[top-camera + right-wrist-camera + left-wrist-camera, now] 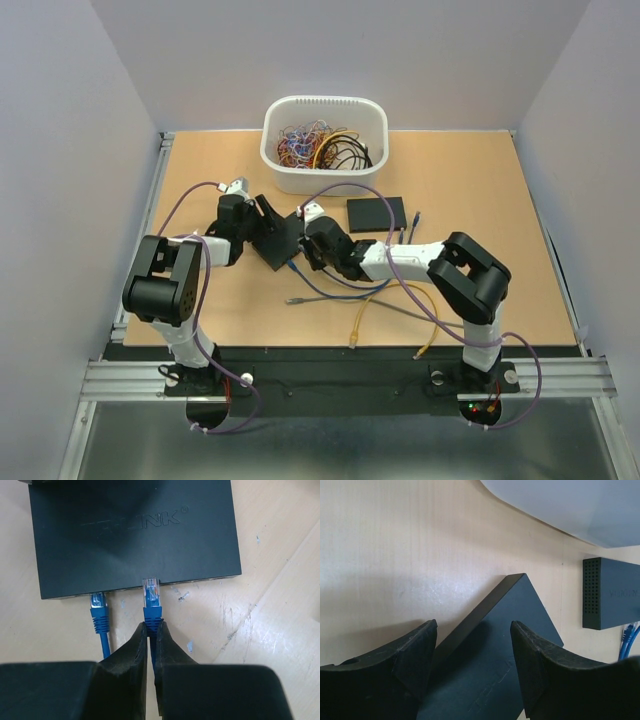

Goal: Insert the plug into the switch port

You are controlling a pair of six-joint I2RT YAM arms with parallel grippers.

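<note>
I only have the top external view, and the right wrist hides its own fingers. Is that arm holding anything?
Observer: Yes. The right gripper is shut on a blue cable, just behind its plug.
Operator: Is the plug in the port?
Observer: Its tip is at the edge of the switch, but most of its clear body shows outside.
Operator: Are other ports taken?
Observer: Yes, one. A second blue cable sits in the neighbouring port.
Operator: And the left arm?
Observer: The left gripper is open, with its fingers over the switch's edge. I cannot tell if the pads touch it.
</note>
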